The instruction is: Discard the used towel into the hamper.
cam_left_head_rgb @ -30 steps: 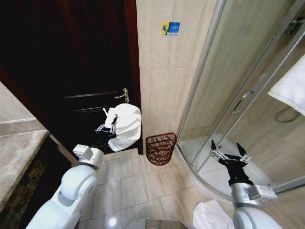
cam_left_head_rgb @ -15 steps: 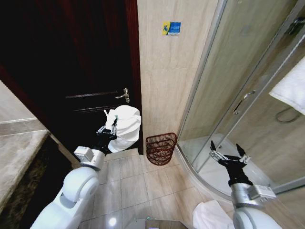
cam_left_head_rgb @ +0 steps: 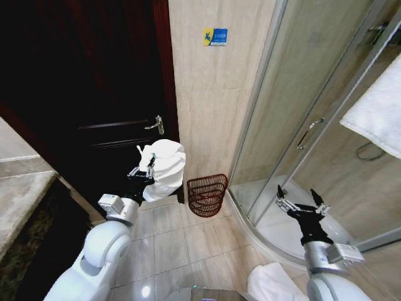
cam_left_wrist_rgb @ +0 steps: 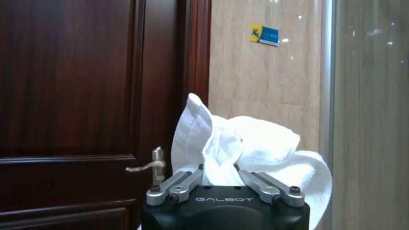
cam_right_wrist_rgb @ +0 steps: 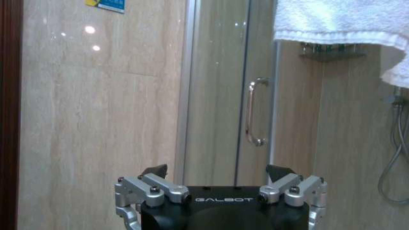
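Shifted leftward, whole head view, so camera motion, not things. Towel (cam_left_head_rgb: 164,168) clamped in left gripper (cam_left_head_rgb: 143,170), held up near door (cam_left_head_rgb: 94,94), not yet over hamper (cam_left_head_rgb: 207,194) on floor. Right gripper (cam_left_head_rgb: 299,202) spread, empty, by shower. Drop remaining.

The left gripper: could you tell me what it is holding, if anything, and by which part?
The left gripper is shut on the white towel, pinching a bunched fold near its lower middle. The right gripper is open and holds nothing.

Towel (cam_left_head_rgb: 164,168) soft white terry cloth, hamper (cam_left_head_rgb: 207,194) openwork woven ribs, door (cam_left_wrist_rgb: 70,105) glossy dark wood.
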